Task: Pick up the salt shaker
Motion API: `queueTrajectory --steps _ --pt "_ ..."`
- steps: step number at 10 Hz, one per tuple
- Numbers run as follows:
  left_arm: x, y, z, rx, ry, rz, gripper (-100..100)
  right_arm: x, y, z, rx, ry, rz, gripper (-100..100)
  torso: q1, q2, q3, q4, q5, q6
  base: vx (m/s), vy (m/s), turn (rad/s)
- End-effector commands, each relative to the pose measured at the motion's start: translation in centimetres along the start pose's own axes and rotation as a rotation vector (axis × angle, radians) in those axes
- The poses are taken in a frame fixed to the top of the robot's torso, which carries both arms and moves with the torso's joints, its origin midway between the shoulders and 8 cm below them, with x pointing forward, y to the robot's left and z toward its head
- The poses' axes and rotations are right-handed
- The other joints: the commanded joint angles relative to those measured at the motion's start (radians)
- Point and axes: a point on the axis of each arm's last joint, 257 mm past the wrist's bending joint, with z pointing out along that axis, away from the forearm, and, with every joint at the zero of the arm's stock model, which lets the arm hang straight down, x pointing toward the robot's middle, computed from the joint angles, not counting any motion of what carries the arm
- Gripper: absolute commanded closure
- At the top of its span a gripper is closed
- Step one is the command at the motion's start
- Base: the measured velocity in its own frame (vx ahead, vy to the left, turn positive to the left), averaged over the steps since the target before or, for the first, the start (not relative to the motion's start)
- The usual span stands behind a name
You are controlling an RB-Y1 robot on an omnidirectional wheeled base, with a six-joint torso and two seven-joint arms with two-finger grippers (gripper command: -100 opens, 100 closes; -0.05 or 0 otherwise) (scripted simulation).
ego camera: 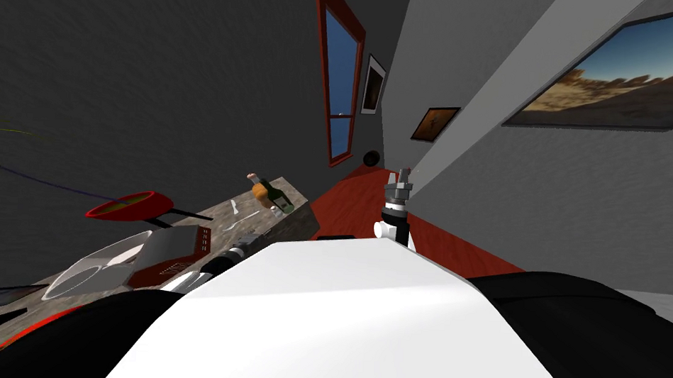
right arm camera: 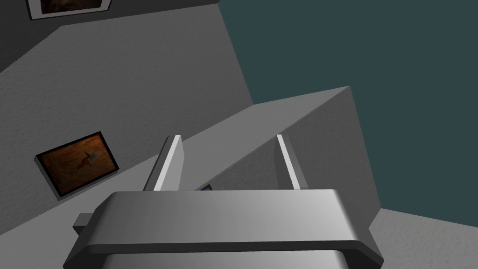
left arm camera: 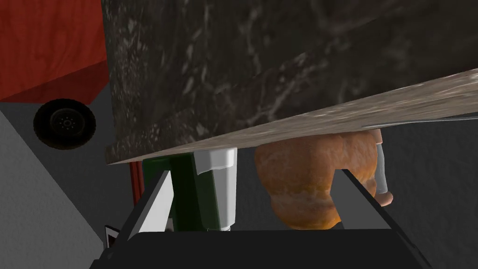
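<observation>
A marbled stone counter (left arm camera: 280, 60) runs along a dark grey wall beside a red floor (left arm camera: 46, 42). The left gripper (left arm camera: 256, 172) sits low at the counter's edge and looks along its top, its two fingers spread wide with nothing held. Just ahead of it, within the gap between the fingers, are a dark green bottle (left arm camera: 186, 196) with a white label, close to one finger, and a rounded orange-brown loaf (left arm camera: 303, 182), close to the other. The salt shaker (left arm camera: 382, 168), a slim grey body with pinkish ends, lies outside that gap. It is past the finger on the loaf's side and farther off than the loaf, which hides part of it; whether the two touch I cannot tell. In the head view the shaker is the farthest of these three from the gripper, with the bottle and loaf in between. Behind the gripper, back along the left forearm, are a box (ego camera: 183, 251) with red-brown sides, a white bowl (ego camera: 112, 259) and a red pan (ego camera: 125, 208). The right gripper (right arm camera: 228, 136) is raised well off to the side, over the red floor by a light grey wall, its fingers apart and empty.
</observation>
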Motion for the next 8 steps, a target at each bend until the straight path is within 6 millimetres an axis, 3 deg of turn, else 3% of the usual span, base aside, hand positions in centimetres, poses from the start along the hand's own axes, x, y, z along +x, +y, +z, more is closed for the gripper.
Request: queueTrajectory --steps 1,3,4,5,8 --pt "-1.3 -0.7 0.2 0.039 -0.014 -0.002 -100 0.0 0.0 0.0 0.0 0.0 0.0 0 0.0 0.0 0.0 0.0 0.0 0.0 0.145 0.0 -0.116" --pt "-1.6 -0.8 0.3 0.044 -0.017 0.0 -100 0.0 0.0 0.0 0.0 0.0 0.0 0 0.001 0.0 0.0 0.0 0.0 0.0 0.103 -0.002 -0.079" --pt "-1.7 -0.8 0.3 0.047 -0.019 -0.003 0 0.0 0.0 0.0 0.0 0.0 0.0 0 0.001 0.005 0.002 0.001 0.0 -0.001 0.013 0.0 0.004" --pt "-1.4 -0.2 0.8 0.03 -0.021 -0.013 -100 0.0 0.0 0.0 0.0 0.0 0.0 0 0.001 0.008 0.005 0.002 0.0 -0.001 -0.003 -0.007 -0.139" --pt "-1.3 0.2 1.2 0.02 -0.023 -0.021 -100 0.0 0.0 0.0 0.0 0.0 0.0 0 0.001 0.012 0.007 0.003 0.0 -0.001 -0.012 -0.004 -0.08"
